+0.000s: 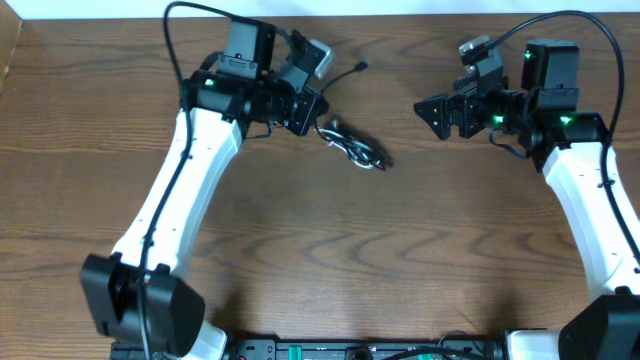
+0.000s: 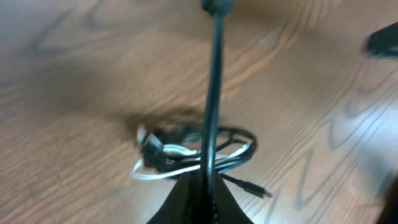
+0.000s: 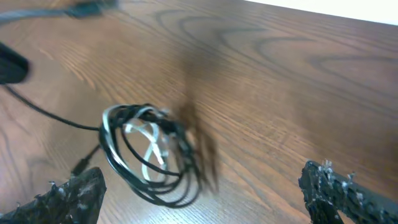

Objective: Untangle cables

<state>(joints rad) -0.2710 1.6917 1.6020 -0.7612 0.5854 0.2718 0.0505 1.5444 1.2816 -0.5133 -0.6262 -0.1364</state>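
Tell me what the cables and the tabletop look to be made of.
The cables: thin cords in smooth, glossy sheathing, likely plastic or rubber, black and white; they bend into loose loops. The tabletop: brown wood grain, matte, possibly laminate.

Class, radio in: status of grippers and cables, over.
Left gripper shut on thin black cord. Right gripper open. Black-and-white cord coil tangled in the air above wooden table. Nothing blocking.

One white cable (image 3: 149, 143), one uncountable tangle of black cables (image 3: 163, 195), one table (image 1: 400, 250).
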